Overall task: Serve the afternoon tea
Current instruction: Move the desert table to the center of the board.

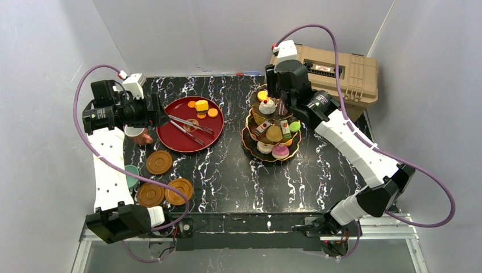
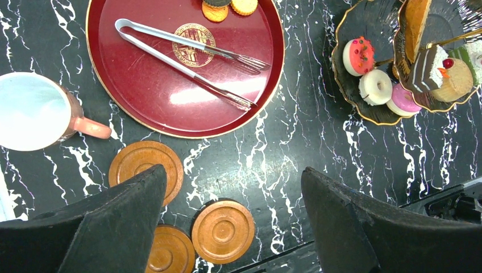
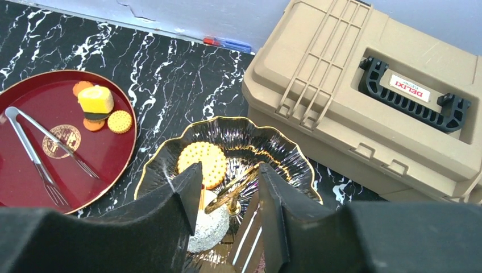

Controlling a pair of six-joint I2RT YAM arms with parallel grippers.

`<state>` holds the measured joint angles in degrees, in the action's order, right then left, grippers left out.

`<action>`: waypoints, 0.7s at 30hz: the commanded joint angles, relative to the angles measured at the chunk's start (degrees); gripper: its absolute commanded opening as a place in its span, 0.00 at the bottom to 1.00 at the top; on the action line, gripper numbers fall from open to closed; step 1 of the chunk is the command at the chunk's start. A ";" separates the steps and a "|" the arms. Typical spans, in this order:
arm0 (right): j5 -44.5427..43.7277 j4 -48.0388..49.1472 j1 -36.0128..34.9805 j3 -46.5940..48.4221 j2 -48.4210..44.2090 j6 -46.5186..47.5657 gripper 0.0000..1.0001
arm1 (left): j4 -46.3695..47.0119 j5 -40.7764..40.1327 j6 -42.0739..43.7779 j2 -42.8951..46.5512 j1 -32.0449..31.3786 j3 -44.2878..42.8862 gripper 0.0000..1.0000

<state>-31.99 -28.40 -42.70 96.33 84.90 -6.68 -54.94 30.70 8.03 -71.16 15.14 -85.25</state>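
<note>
Tan case [image 1: 341, 71] sits just beyond the three-tier stand [image 1: 248, 149], close by my right gripper [image 3: 230, 169]; its fingers are narrowed around the gold handle [image 3: 233, 193], can't tell if they pinch it. Stand's mid-table, loaded with pastries [image 1: 274, 133]; red tray [image 2: 142, 96] holds tongs [image 2: 193, 73] and cookies [image 2: 215, 11]; my left gripper [image 2: 232, 173] gapes wide above the saucers [image 2: 145, 168], holding nothing.

My 2 arms [image 1: 111, 170] wear white shells over black joints; a purple cable [image 1: 310, 25] loops along each; my fingers [image 2: 108, 227] are matte black.
</note>
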 commanded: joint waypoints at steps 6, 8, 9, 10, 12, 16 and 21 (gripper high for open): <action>-0.28 3.43 0.61 1.50 0.97 -0.35 0.23 | -1.29 1.21 -0.08 0.54 -0.14 -2.02 0.86; -0.31 3.36 0.60 1.64 1.13 -0.17 0.14 | -1.28 1.20 -0.10 0.56 -0.17 -2.10 0.86; -0.54 3.35 0.60 1.73 1.17 -0.07 0.09 | -1.30 1.19 -0.08 0.54 -0.16 -2.05 0.86; -0.61 3.32 0.60 1.87 1.15 -0.05 0.05 | -1.27 1.15 0.04 0.56 -0.18 -2.10 0.86; -0.51 3.82 0.60 2.26 0.99 -0.17 0.02 | -1.26 1.21 0.05 0.60 -0.14 -2.01 0.86; 1.34 6.66 0.60 3.18 0.93 -0.10 0.01 | -1.26 1.46 -0.16 0.51 -0.19 -1.96 0.86; 5.22 11.60 0.60 4.61 1.29 1.08 0.01 | -1.24 1.54 -0.22 0.49 -0.16 -2.26 0.86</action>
<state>-30.35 -26.50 -42.15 96.55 85.91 -6.76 -54.94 30.79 7.88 -71.16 15.14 -85.25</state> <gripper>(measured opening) 0.042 0.863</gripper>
